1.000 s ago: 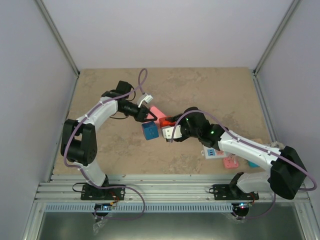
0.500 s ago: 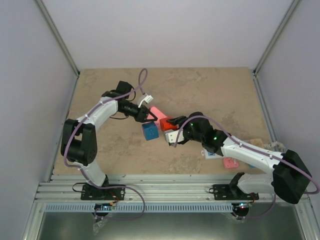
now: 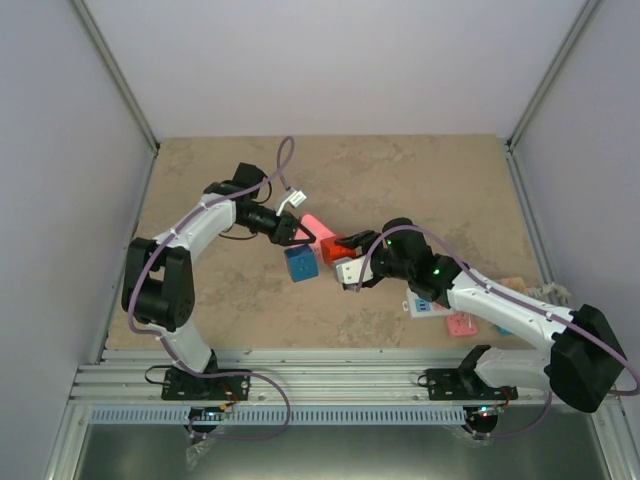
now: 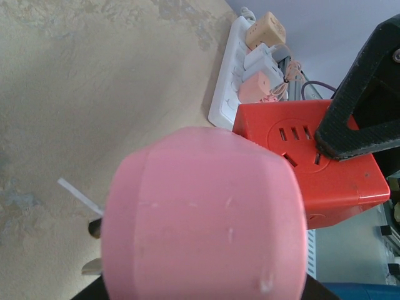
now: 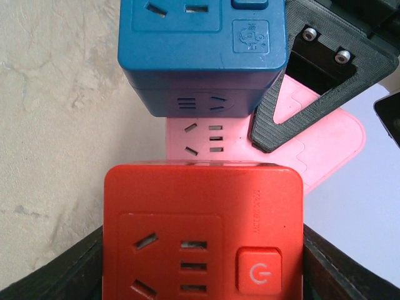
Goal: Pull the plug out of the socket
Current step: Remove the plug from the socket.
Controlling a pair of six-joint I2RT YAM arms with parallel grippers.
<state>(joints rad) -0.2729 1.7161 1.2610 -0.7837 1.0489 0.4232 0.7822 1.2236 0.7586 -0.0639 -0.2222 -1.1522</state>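
Tan stone-look tabletop (image 3: 420, 180), pale walls around.

Left gripper (image 3: 290, 230): jaws clamped on pink block (image 4: 203, 212), which fills the left wrist view.

Right gripper (image 3: 342, 258): jaws about half-wide, closed on red socket cube (image 5: 200, 231), one finger on each side face.

Red cube and pink block are held just beside each other above table centre. Blue socket cube (image 5: 200, 50) is close against both.

White power strip (image 4: 228, 87) lies well apart from both grippers, near the right edge, partly under the right arm in the top view. Tan plug (image 4: 265, 29) and pink plug (image 4: 255, 86) are seated in it, untouched.
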